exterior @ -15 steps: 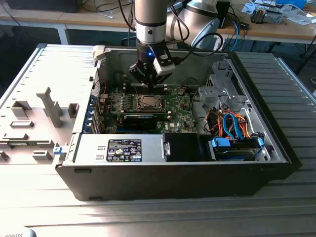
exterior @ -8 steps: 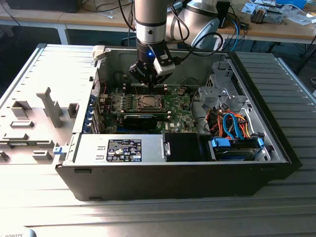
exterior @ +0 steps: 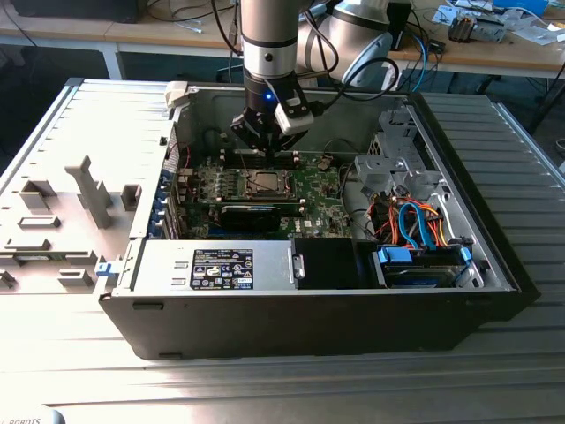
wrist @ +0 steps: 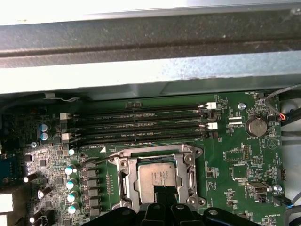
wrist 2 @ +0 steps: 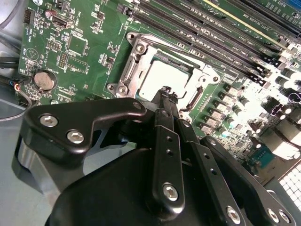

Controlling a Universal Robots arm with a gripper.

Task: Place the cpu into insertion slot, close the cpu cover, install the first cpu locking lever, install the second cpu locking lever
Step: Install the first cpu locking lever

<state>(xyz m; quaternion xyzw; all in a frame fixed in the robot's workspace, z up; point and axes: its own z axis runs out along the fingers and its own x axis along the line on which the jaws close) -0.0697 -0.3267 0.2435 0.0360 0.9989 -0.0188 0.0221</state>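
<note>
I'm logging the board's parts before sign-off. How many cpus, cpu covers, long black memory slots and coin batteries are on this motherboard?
cpu: 1
cpu cover: 1
memory slots: 8
coin battery: 1
Total: 11

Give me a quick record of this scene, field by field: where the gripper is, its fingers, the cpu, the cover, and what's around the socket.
gripper position: gripper low over the socket, at the cpu's edge
gripper fingers: together, nothing between them
cpu: cpu seated flat in the insertion slot
cpu cover: cpu cover lying down around the chip
surroundings: memory slots beside the socket; coin battery on the motherboard
enclosure: open computer case
</note>
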